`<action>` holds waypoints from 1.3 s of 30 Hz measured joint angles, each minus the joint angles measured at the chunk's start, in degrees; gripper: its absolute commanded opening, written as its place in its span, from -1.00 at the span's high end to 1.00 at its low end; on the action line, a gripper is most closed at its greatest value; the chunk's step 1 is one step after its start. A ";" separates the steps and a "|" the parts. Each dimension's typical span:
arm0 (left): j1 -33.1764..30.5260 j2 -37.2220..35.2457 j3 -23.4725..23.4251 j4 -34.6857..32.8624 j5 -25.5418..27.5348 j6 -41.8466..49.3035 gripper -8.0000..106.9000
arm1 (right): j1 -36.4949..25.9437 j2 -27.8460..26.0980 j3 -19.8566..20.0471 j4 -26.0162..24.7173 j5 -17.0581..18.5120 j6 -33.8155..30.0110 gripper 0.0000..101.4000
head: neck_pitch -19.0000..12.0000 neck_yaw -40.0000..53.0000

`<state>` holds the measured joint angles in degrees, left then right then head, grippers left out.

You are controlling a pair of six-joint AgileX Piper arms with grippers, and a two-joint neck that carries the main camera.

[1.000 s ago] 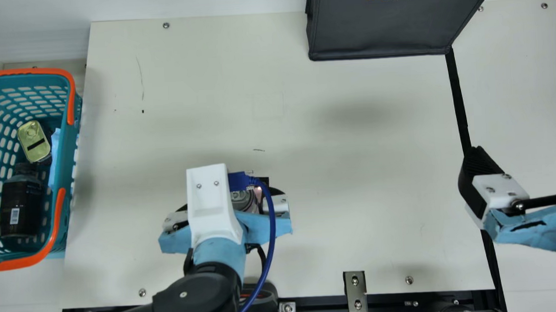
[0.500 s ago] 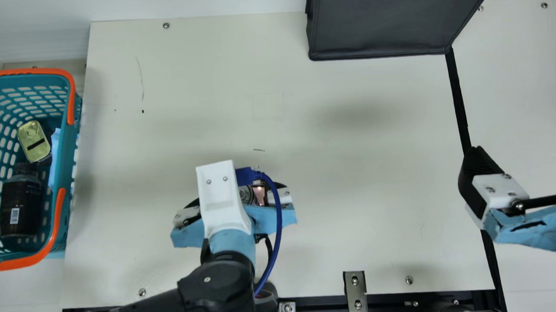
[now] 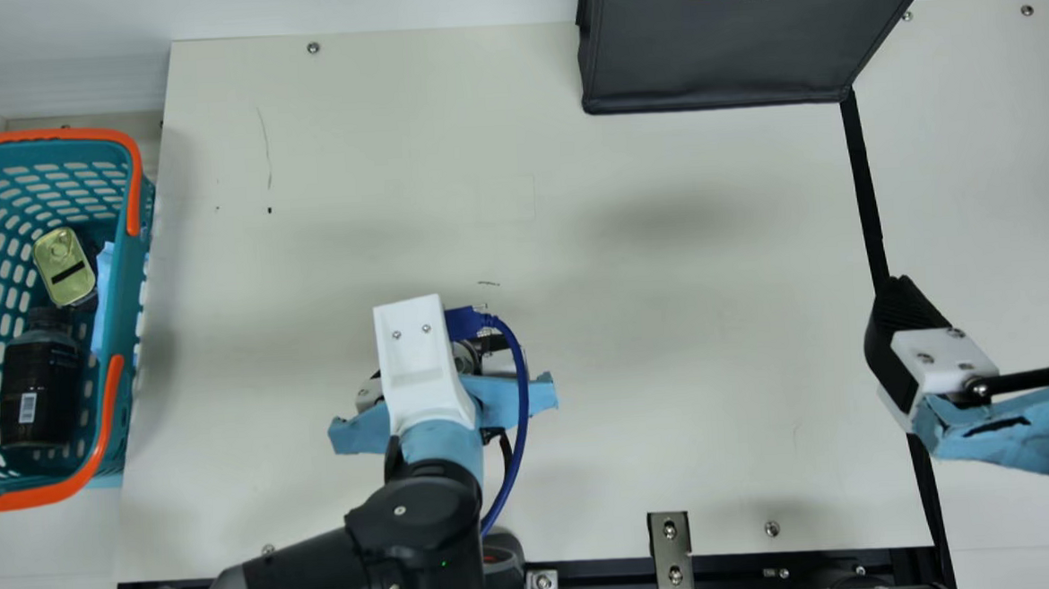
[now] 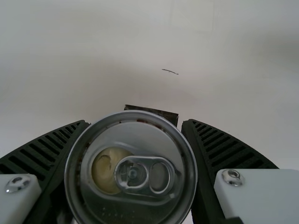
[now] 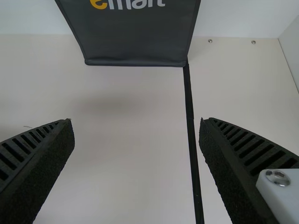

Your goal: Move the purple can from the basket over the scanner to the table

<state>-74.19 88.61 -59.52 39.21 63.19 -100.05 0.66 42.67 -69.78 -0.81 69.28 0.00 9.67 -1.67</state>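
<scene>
One cylindrical metal can with a silver pull-tab lid (image 4: 131,172), presumably the purple can; wall colour can't be told. It is over the near part of the cream table (image 3: 625,325), left of middle, pinched between the black ribbed fingers of the left gripper (image 4: 136,122). Whether its base touches anything: can't tell.

Handling, my judgement: if full, moderately heavy, thin-walled but firm; smooth metal could slip or turn under a loose hold. Best hold is across opposite sides at mid-body, lid level, clear of the tab (image 4: 156,176). Too hard a squeeze might dent it.

Just beyond the lid, a dark flat rectangular piece (image 4: 161,112); scanner or not, unclear.

Compared with the first frame: left fingers drawn closer together, wrist and can slightly farther and rightward. Teal basket with orange handles (image 3: 132,252), far left, unchanged, gold-lidded tin (image 3: 65,265) and dark bottle (image 3: 40,383) inside. Right gripper (image 5: 136,122) spread wide, same place at right, nothing between its fingers.
</scene>
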 measured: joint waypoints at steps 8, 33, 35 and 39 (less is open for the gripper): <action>-0.79 -3.14 0.34 1.89 -0.06 5.04 1.00 | 0.00 0.00 0.00 0.00 0.00 0.00 -0.87 | 0.00 0.00; 4.53 -23.78 9.06 -13.25 -9.73 57.37 1.00 | 0.00 0.00 0.00 0.00 0.00 0.00 -0.87 | 0.00 0.00; 5.32 -25.42 9.80 -14.90 -10.90 61.43 1.00 | 0.00 0.00 0.00 0.00 0.00 0.00 -0.87 | 0.00 0.00; 7.45 -28.69 11.48 -19.20 -13.32 69.91 1.00 | 0.00 0.00 0.00 0.00 0.03 0.00 -0.87 | 0.00 0.00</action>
<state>-66.74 59.92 -48.04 20.00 49.87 -30.14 0.66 42.67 -69.78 -0.81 69.30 0.00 9.67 -1.67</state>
